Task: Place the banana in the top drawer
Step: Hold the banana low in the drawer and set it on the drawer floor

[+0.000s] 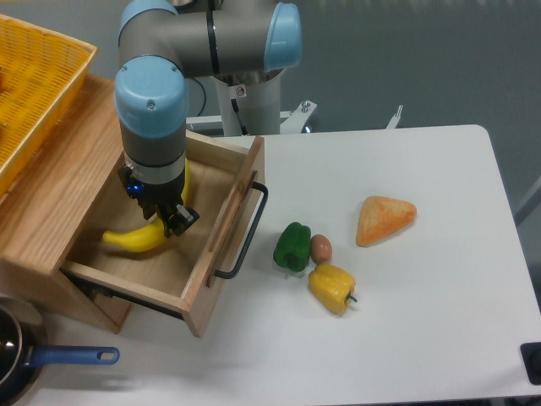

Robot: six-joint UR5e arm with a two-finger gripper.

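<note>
Banana (135, 239) lies inside open drawer (221, 222). Gripper (172, 222) low in drawer, at banana's middle; can't tell if holding. Two peppers (292, 247), egg (321, 248), bread (385, 219) on table (423, 321).

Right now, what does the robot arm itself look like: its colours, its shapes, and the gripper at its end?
The arm is made of thick silver-grey tubes with rounded joints, each closed by a light blue cap. The base column behind it is white and bears a small red and white sticker. The gripper is small and black, with a blue spot of light on its mount. A loose cable can be seen.
</note>
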